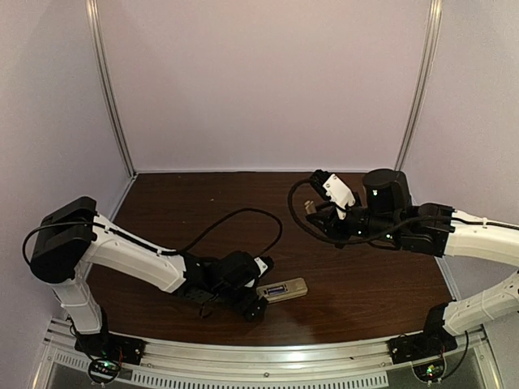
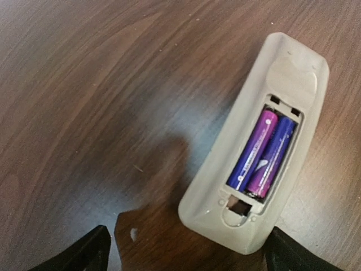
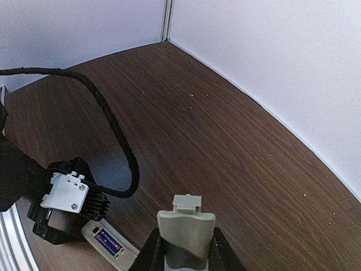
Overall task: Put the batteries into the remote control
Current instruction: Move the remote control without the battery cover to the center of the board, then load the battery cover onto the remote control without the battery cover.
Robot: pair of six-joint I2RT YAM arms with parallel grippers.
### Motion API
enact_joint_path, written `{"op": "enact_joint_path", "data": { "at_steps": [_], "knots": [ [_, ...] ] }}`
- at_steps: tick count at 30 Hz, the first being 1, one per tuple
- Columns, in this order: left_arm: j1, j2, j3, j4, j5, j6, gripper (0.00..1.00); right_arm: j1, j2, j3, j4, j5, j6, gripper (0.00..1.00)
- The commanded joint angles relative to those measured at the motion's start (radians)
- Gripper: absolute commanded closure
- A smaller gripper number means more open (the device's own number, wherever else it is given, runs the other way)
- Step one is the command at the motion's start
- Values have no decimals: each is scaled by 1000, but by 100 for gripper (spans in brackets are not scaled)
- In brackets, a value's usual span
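Left gripper [image 2: 189, 254]: fingers spread wide, gripping nothing.
Remote control [image 2: 223, 169]: flat on the table [image 2: 84, 113], beige back up, its near end between the left fingertips.
Batteries [image 2: 262, 152]: both side by side in the open recess.
Right gripper [image 3: 186, 257]: fingers narrow, clamped on the grey cover piece [image 3: 186, 228], raised above the table.
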Motion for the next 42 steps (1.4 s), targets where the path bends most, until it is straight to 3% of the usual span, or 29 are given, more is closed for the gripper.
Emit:
{"op": "enact_joint_path", "data": {
  "at_steps": [1, 12, 18, 26, 33, 42],
  "knots": [
    [31, 9, 24, -9, -66, -21, 3, -7, 4, -7, -18, -37, 13, 92],
    [134, 8, 23, 45, 10, 25, 3, -8, 79, 13, -42, -100, 67, 91],
    [150, -81, -20, 24, 18, -33, 3, 2, 183, 72, -82, -181, 313, 92],
    [247, -250, -91, 19, 6, -122, 2, 76, 315, 133, -113, -105, 486, 91],
    [343, -404, -191, 76, 59, -152, 3, 144, 393, 78, -11, 10, 503, 91],
    [346, -418, -212, 77, 66, -151, 3, 177, 499, 86, 14, 46, 471, 89]
  ]
}}
